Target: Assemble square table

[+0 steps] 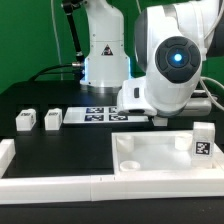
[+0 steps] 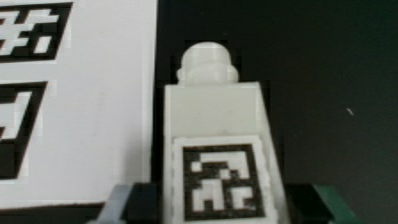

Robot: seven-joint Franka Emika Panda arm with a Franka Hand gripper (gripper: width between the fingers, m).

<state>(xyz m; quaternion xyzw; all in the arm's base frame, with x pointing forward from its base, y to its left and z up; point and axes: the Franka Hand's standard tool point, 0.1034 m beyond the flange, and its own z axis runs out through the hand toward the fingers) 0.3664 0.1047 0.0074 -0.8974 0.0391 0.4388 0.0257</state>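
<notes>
In the wrist view a white leg block (image 2: 214, 110) with a black-white tag and a rounded peg end lies lengthwise between my dark fingers (image 2: 139, 202). My gripper (image 2: 217, 206) is shut on it, the fingers pressing its two sides. The block rests just beside the marker board (image 2: 98, 100). In the exterior view the arm's bulky wrist (image 1: 170, 60) hides the fingers. The white square tabletop (image 1: 150, 165) lies at the front right, with one tagged leg block (image 1: 203, 143) upright at its right corner. Two more leg blocks (image 1: 25, 121) (image 1: 52, 119) lie at the exterior view's left.
White border rails run along the front (image 1: 50, 186) and the left edge (image 1: 5, 152) of the black table. The marker board (image 1: 95, 114) lies behind the tabletop. The arm's white base (image 1: 103, 55) stands at the back before a green backdrop.
</notes>
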